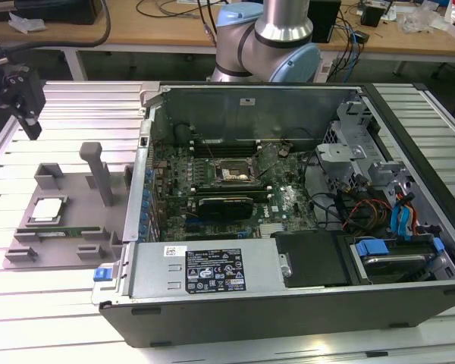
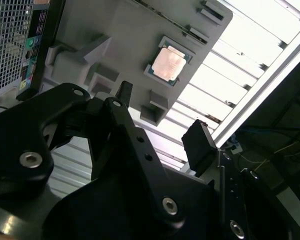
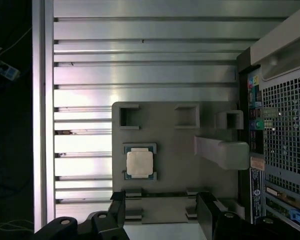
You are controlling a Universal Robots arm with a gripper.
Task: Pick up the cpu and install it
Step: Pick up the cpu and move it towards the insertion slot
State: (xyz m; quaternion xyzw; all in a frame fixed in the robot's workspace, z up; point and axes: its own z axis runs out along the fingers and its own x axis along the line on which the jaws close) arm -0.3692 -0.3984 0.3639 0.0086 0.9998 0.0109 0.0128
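The cpu point(image 1: 47, 210) is a small square chip with a silver top, lying flat in a recess of the grey holder tray point(image 1: 76, 189) at the exterior view's left. Both wrist views show the cpu point(image 3: 140, 163) point(image 2: 169, 63) on that tray. My black gripper point(image 1: 26, 114) hangs in the air above and behind the tray, apart from the chip. Its fingers point(image 3: 119, 210) stand wide apart around bare tray, so the gripper point(image 3: 162, 204) point(image 2: 160, 112) is open and holds nothing. The bare processor socket point(image 1: 235, 173) sits on the motherboard inside the open computer case point(image 1: 288, 296).
A tall grey post point(image 1: 98, 171) rises from the tray beside the cpu. A long green memory stick point(image 1: 61, 231) lies along the tray's near edge. The case wall point(image 1: 140, 189) stands right beside the tray. Cables and drive bays point(image 1: 387, 220) fill the case's right side.
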